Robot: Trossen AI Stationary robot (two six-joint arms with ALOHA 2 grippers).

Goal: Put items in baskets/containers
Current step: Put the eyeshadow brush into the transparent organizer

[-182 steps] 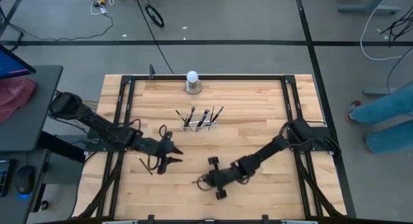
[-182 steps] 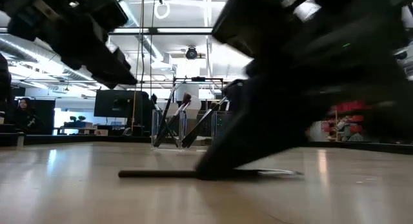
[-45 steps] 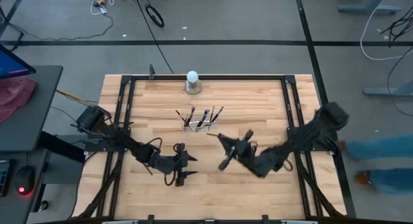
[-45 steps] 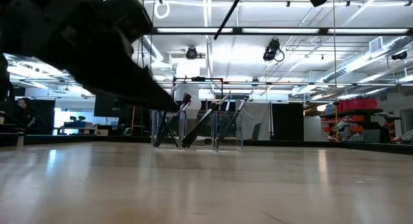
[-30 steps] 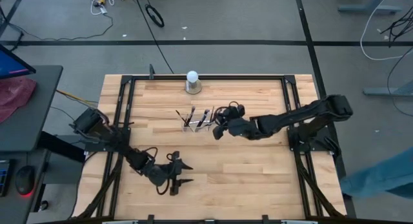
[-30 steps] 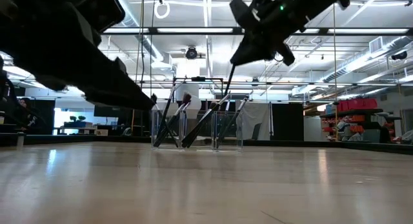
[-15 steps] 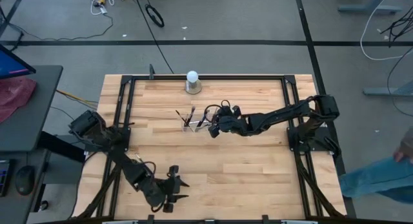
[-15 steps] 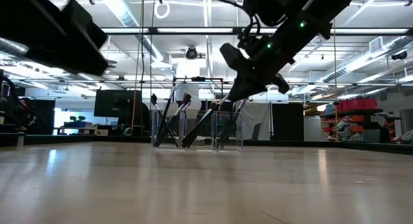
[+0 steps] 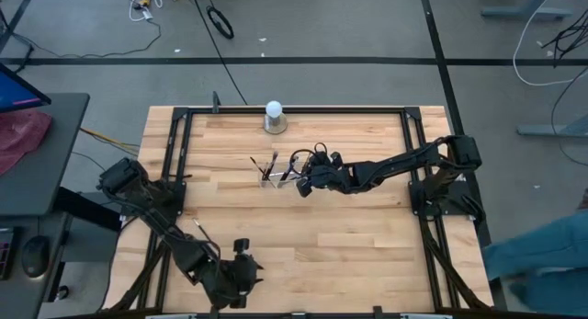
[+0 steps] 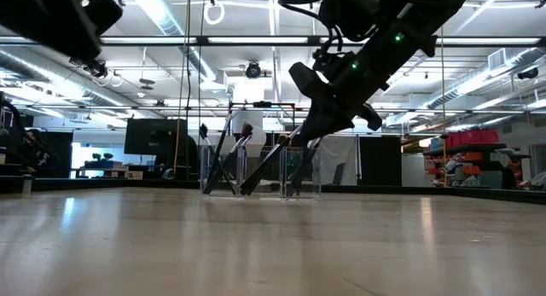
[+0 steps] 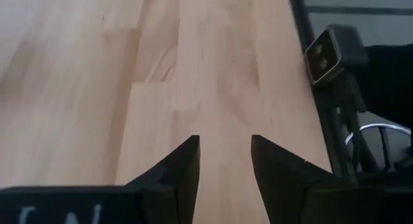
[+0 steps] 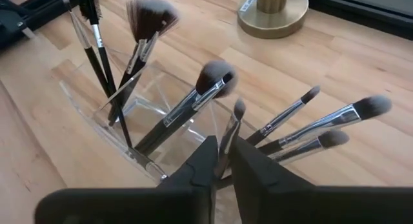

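Jaws of left gripper are hanging part open w/ nothing between them over near edge of surface, one brush is lying loose nearby, while farther off right gripper is pinching a brush, narrow gap, into clear holder w/ approx seven already in.

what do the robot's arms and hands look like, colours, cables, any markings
Both arms are black and jointed. The right arm carries looped black cable near its wrist and shows small green lights in the low view. The left hand has two dark, wedge-shaped fingers tapering to flat tips, with pale lettering on the body behind them. The right hand has similar dark fingers.
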